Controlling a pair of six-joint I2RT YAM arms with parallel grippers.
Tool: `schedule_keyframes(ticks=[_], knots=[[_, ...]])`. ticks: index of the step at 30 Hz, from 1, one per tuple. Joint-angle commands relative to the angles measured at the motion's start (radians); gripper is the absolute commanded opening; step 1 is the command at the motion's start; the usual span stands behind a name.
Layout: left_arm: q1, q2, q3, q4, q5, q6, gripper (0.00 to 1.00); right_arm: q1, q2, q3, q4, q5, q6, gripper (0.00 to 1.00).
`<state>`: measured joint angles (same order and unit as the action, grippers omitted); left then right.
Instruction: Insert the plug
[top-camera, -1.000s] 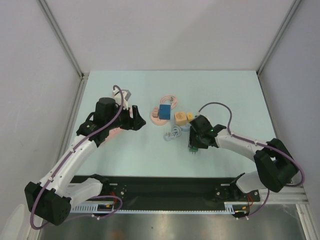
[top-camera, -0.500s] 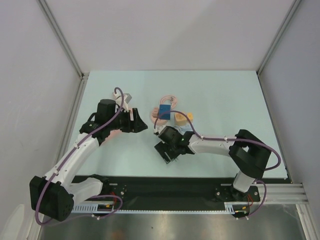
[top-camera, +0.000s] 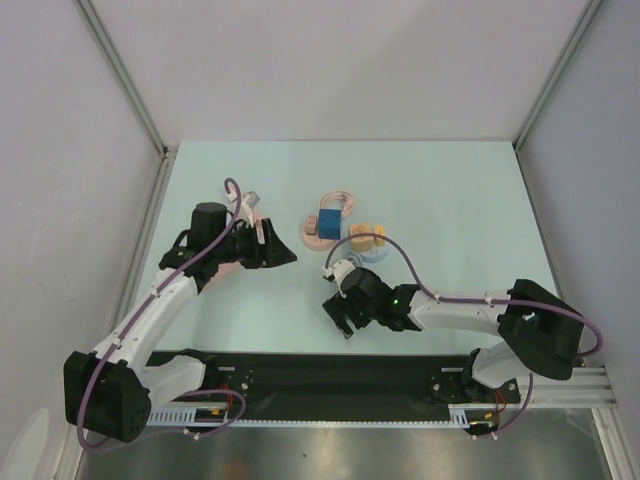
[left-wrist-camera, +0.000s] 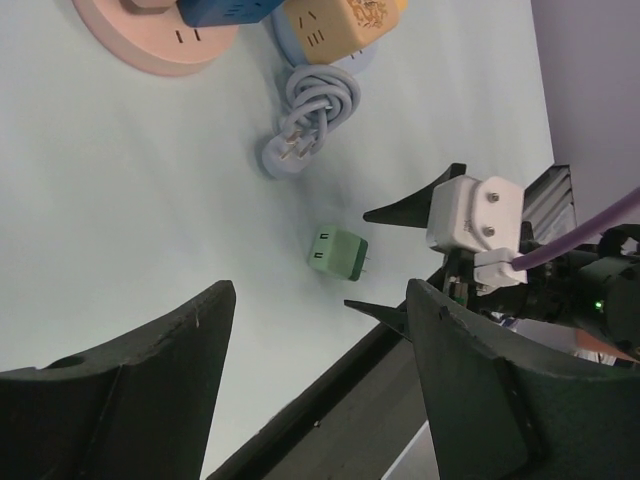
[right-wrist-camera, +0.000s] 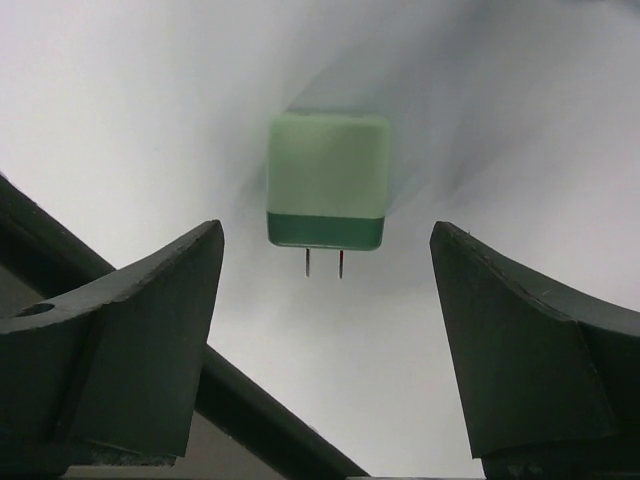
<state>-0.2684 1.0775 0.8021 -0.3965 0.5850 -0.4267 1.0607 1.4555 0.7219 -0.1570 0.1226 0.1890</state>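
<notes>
Landmark: I place everything against the round pink socket disc (top-camera: 313, 238). It lies on the pale mint tabletop (top-camera: 450, 190) with a blue cube adapter (top-camera: 328, 222) sitting on it.
Plug: the small green cube-shaped plug with two metal prongs (right-wrist-camera: 327, 180) lies flat on the tabletop. It is apart from the pink disc, on the side toward the arm bases. Its prongs point sideways along the tabletop.
Right pincer: the right gripper (right-wrist-camera: 325, 232) is spread wide and carries nothing. It hovers by the green plug, which shows between the two fingers in the wrist view, and neither finger touches it.
Left pincer: the left gripper (left-wrist-camera: 320, 290) is also wide apart and empty. It sits near the left side of the pink disc, aimed across the table toward the green plug.
Cable: a lavender-grey coiled cable with its own round plug head (left-wrist-camera: 310, 110) lies between the pink disc and the green plug.
Yellow block: a yellow cube adapter (left-wrist-camera: 335, 25) stands just right of the pink disc.
Top view: my right wrist covers the green plug there, so I read its place from the wrist cameras.
</notes>
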Motion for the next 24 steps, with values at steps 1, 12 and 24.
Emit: schedule_keyframes(ticks=[1,12,24], knots=[[0.008,-0.005,-0.003,0.053,0.064,-0.026,0.75,0.015,-0.011,-0.045,0.138,0.017,-0.010,0.87],[0.015,-0.024,-0.032,0.070,0.088,-0.049,0.73,0.047,0.052,-0.079,0.254,0.078,-0.022,0.57],[-0.037,0.019,-0.061,0.071,0.213,0.039,0.70,0.093,-0.302,-0.101,0.287,0.066,-0.125,0.00]])
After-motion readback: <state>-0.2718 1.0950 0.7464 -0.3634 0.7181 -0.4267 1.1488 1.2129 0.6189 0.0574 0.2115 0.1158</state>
